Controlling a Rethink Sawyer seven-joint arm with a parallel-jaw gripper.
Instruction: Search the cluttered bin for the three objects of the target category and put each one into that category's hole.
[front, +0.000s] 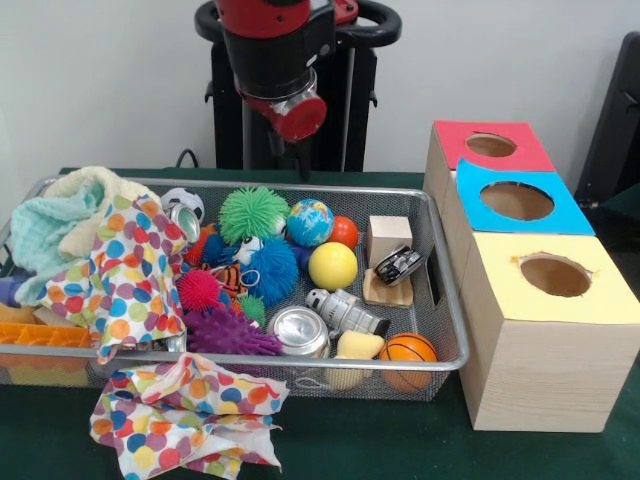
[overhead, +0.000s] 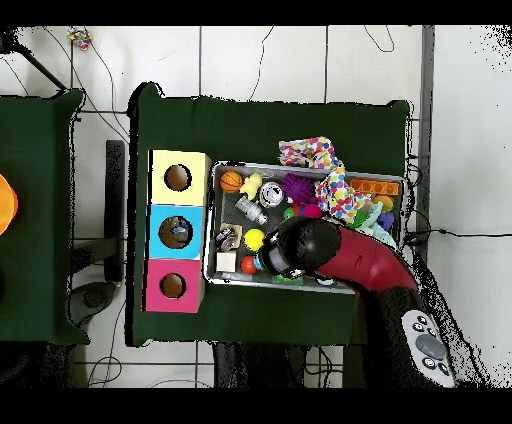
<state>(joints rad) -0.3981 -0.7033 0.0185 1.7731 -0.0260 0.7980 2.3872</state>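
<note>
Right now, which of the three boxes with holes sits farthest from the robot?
The yellow box. It stands at the row's end away from the arm; the blue box is in the middle, and the red box lies closest to the robot.

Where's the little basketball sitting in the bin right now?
In the front view the basketball lies in the wire bin's near right corner, beside the yellow-topped box, with a pale yellow toy on its left.
</note>
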